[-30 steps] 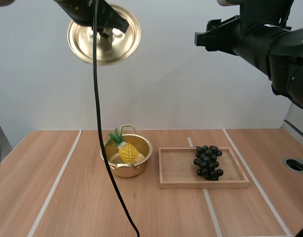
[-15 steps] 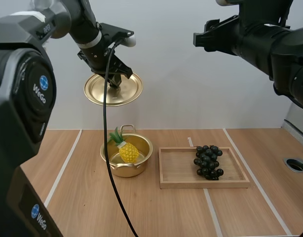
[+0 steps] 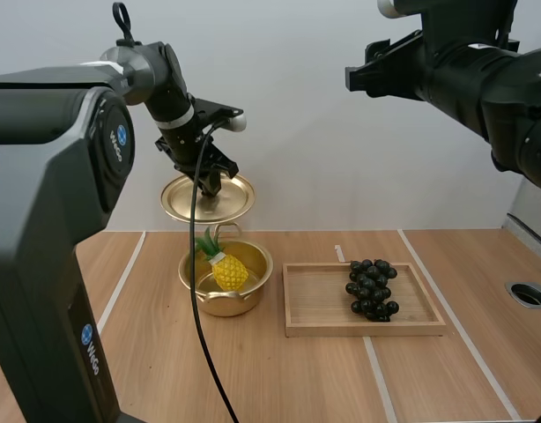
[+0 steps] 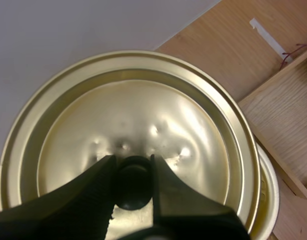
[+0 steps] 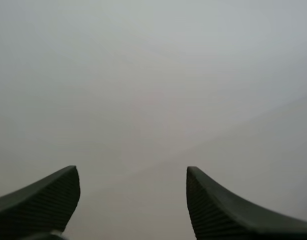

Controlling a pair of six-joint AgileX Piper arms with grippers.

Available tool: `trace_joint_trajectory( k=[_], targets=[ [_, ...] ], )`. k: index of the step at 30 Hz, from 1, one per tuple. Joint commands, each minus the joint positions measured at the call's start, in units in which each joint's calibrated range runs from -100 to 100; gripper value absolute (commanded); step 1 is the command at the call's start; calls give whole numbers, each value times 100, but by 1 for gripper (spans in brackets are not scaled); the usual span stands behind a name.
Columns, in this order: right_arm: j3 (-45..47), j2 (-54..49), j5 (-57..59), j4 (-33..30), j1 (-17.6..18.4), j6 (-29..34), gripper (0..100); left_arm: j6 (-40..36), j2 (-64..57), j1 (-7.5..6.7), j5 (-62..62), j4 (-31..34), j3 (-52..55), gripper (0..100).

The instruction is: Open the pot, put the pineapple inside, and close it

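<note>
Brassy dimpled lid (image 4: 143,107), black knob (image 4: 134,176), yellow pineapple (image 3: 228,271) in pot (image 3: 225,305)

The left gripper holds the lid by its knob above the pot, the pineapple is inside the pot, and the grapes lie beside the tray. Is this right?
Not quite: the grapes lie in the wooden tray, not beside it, as the high view shows. The rest holds: the left gripper holds the lid by its knob above the pot, with the pineapple inside.
</note>
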Motion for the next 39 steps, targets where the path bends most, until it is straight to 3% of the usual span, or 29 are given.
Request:
trace_joint_trajectory(
  k=[1, 18, 29, 35, 39],
  targets=[
    [17, -82, 27, -194, -16, -15, 100, 73, 150, -17, 0, -25, 245, 0],
    [17, -36, 27, -260, -16, 16, 100, 375, 238, -25, 0, -557, 1591, 0],
    [17, 242, 324, -43, -16, 25, 100, 530, -481, -286, 0, -594, 1379, 0],
    [17, 245, 361, -43, -16, 25, 100, 351, -661, -286, 0, 7, 1379, 0],
    [17, 245, 380, -43, -16, 25, 100, 384, -648, -286, 0, 46, 1565, 0]
  ],
)
